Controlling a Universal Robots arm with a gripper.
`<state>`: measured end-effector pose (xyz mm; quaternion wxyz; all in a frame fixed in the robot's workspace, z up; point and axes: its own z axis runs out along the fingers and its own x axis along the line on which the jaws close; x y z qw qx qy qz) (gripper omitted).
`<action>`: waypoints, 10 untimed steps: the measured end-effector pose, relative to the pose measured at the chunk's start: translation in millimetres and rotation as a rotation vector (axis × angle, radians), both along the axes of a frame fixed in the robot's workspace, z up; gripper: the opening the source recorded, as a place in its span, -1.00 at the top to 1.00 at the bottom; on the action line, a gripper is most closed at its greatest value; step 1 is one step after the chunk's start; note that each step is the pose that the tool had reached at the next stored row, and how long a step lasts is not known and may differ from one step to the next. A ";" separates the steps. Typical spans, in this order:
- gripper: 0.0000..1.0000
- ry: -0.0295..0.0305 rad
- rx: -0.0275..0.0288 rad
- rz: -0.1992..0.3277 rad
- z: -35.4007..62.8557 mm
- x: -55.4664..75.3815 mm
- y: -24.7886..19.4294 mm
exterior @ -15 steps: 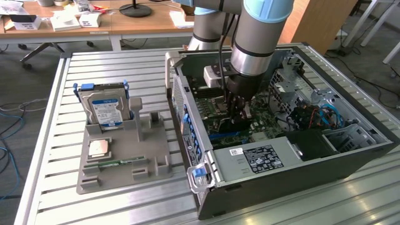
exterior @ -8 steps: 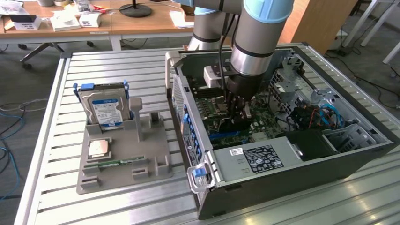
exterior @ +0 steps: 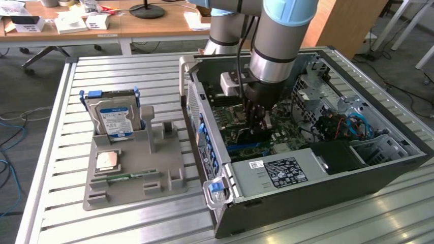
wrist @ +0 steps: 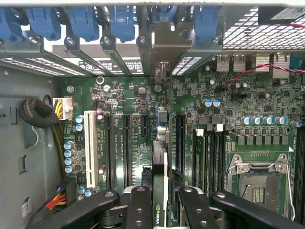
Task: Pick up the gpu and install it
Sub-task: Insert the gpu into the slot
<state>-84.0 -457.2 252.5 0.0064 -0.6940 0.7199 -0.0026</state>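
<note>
The fingers [wrist: 139, 210] were clenched on the gpu [wrist: 160, 164], which stood edge-on between them inside the open computer case [exterior: 326, 188], close over the motherboard [wrist: 128, 95]. Whether its lower edge had met a slot could not be told. The likely trouble was misalignment: a card tilted in so narrow a grip could land beside its slot, scrape the small capacitors [wrist: 211, 102] nearby, or catch its metal bracket [wrist: 164, 45] on the rear wall. Pressing down crooked might bend the board or let the card slip. Around the card, three long black slots [wrist: 127, 143] showed, along with one short black slot [wrist: 144, 125], one white slot [wrist: 89, 148] and one empty processor socket [wrist: 257, 186]. Outside the case, on the slatted table [exterior: 54, 203], one grey holder [exterior: 162, 170] carried one hard drive [exterior: 112, 117], one RAM stick [exterior: 125, 177] and one small square chip [exterior: 107, 161].
</note>
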 end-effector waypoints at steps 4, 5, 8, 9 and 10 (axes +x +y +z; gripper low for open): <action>0.47 0.0002 -0.0001 0.000 -1.1 -0.5 0.0; 0.47 0.0001 -0.0003 0.000 -1.1 -0.5 0.0; 0.47 0.0000 0.0000 0.000 -1.2 -0.6 0.0; 0.47 0.0000 0.0000 0.000 -1.2 -0.6 0.0; 0.47 0.0001 0.0000 0.000 -1.2 -0.6 0.0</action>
